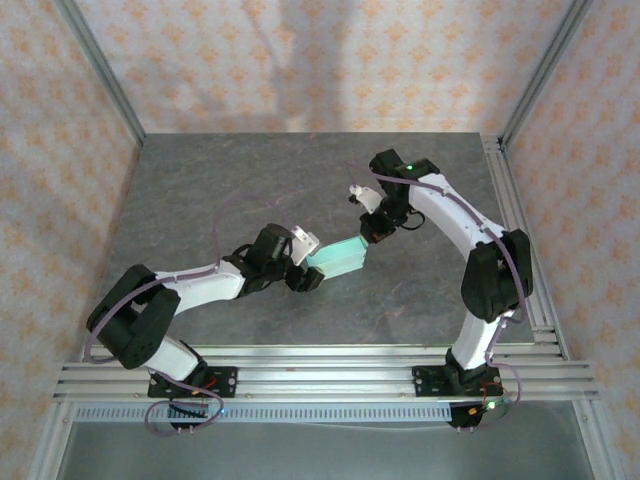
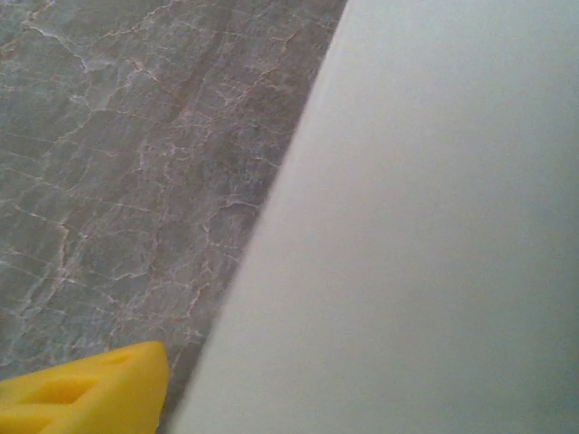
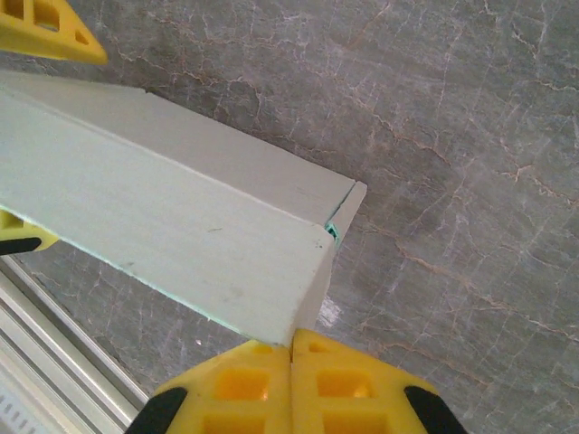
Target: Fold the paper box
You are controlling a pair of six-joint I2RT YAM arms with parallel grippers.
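Note:
The paper box [image 1: 338, 262] is a pale mint-green closed rectangular carton lying at the table's middle, between both arms. My left gripper [image 1: 303, 262] is at its left end, jaws spread to either side of it. In the left wrist view the paper box [image 2: 416, 226] looms close, and one yellow finger [image 2: 81, 393] sits beside its edge with a thin strip of table between them. My right gripper [image 3: 291, 348] is shut, its fingertips pressed together against the lower corner of the paper box [image 3: 163, 226], beside a slightly raised end flap [image 3: 348, 203]. From above, the right gripper [image 1: 374, 228] is at the box's right end.
The grey marble table [image 1: 250, 180] has bare room at the back and left. Aluminium rails [image 1: 320, 375] run along the near edge and the right side. Patterned walls and frame posts [image 1: 100, 70] enclose the table.

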